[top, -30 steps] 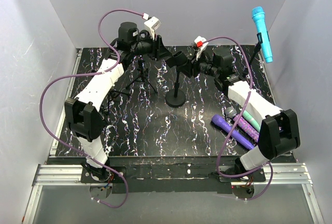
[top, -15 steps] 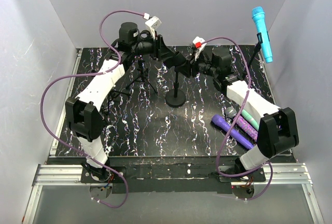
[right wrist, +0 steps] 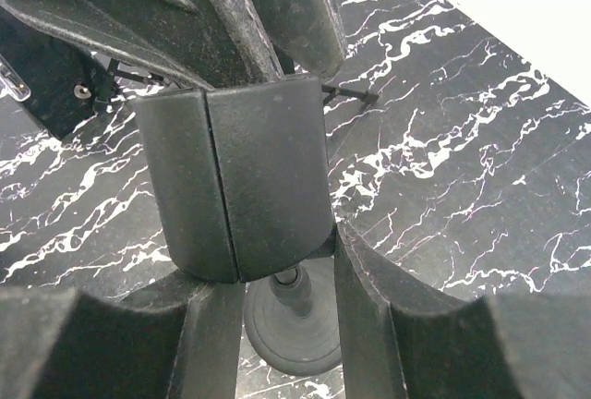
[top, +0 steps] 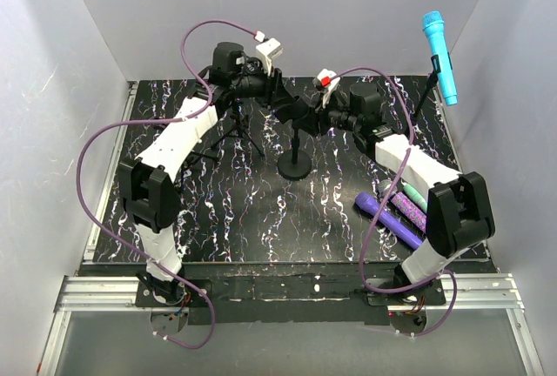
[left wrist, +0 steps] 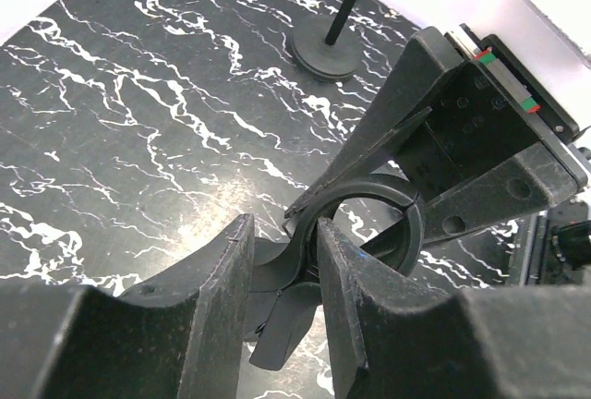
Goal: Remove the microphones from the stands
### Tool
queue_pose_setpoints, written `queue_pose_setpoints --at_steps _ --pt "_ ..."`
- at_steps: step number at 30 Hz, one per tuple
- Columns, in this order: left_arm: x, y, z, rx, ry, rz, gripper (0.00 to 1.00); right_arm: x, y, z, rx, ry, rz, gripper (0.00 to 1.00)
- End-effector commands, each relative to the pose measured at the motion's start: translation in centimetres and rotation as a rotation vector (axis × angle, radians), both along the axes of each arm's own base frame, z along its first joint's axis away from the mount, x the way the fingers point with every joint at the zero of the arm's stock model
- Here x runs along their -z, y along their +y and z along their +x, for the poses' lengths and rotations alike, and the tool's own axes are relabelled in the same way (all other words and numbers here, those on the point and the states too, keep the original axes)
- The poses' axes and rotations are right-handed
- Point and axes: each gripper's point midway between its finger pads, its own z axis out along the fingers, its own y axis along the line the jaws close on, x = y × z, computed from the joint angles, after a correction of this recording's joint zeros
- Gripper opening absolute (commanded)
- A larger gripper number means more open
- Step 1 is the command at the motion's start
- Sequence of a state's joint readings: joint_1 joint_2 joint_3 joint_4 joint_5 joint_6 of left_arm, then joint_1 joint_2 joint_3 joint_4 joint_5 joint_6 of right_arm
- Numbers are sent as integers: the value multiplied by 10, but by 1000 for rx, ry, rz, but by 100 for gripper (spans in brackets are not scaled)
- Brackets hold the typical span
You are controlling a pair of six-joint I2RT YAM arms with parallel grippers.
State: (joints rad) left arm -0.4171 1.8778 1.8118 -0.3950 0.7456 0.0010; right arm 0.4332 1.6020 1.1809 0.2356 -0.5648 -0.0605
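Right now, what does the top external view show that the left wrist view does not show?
Only the top view: the blue microphone, raised at the back right, and the purple microphones lying at the right. Only the left wrist view: the ring of the clip holds nothing. Both: the left gripper and the right gripper, closed on that clip.

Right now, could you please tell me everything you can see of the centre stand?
The stand is matte black: a round disc base flat on the marbled table, a thin upright pole, and a ring clip on top. The ring looks empty, table showing through it. The left gripper pinches the clip's tail; the right gripper closes on its sleeve from the other side.
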Motion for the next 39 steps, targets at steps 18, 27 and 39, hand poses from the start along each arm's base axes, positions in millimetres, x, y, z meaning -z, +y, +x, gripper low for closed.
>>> queue_pose_setpoints --at_steps 18,27,39 --pt "-6 3 12 -217 -128 106 75 36 -13 33 141 3 -49 1" --pt "-135 25 22 -314 -380 -25 81 -28 -27 119 256 -186 56 1" --pt "-132 47 6 -322 -406 107 87 -44 -27 208 377 -239 108 1"
